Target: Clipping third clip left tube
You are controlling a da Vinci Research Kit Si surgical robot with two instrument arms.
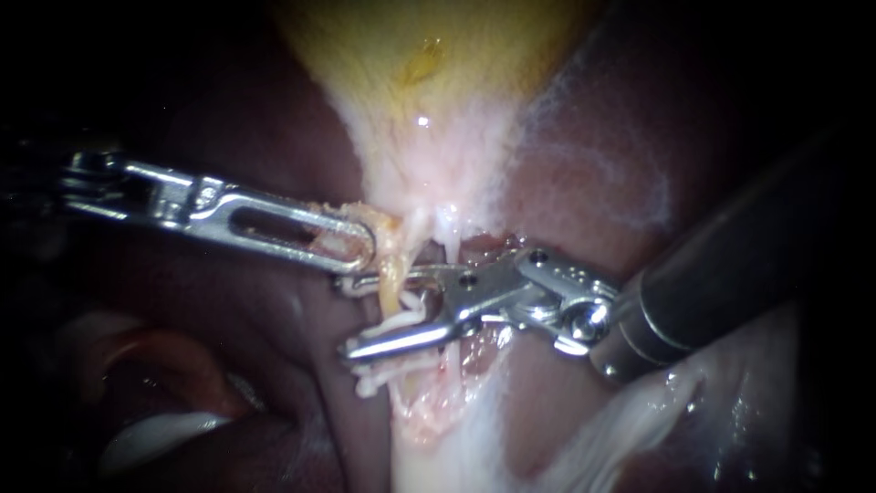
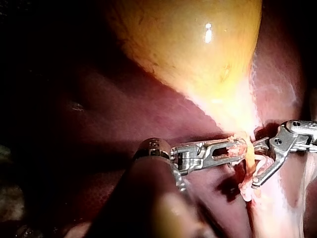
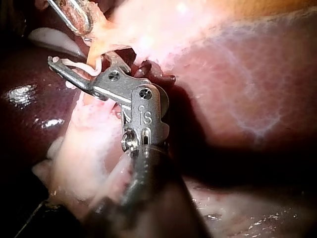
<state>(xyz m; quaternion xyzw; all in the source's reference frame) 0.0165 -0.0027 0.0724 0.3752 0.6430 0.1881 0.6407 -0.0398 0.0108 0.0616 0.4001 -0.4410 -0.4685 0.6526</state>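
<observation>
Yellow and glossy, the pear-shaped gallbladder (image 1: 429, 55) narrows downward in the endoscope view into pale, whitish tissue, with the dark red-brown liver (image 1: 639, 155) on both sides of it.

My left instrument (image 1: 360, 246), bright metal ending in slotted jaws, comes in from the left. Its jaws are pressed together on a strip of yellowish tissue (image 1: 383, 224) at the gallbladder's narrow end. The left wrist view shows this pinch too, with scraps of tissue visible through the slot.

My right instrument (image 1: 347, 317), a dark shaft with a silver hinged tip, comes in from the right. Its jaws are spread with a clear gap between them, and they clamp nothing.

The thin yellowish left tube (image 1: 394, 283) runs down from just beside the tip of my left jaws and passes into that gap. Small white curved pieces (image 1: 401, 321) lie by the tube, between the spread jaws and just below the lower one. I cannot tell whether they are clips or strands of tissue.

In the right wrist view the spread jaws straddle the pale tissue, with the tip of my left instrument just ahead of them.
</observation>
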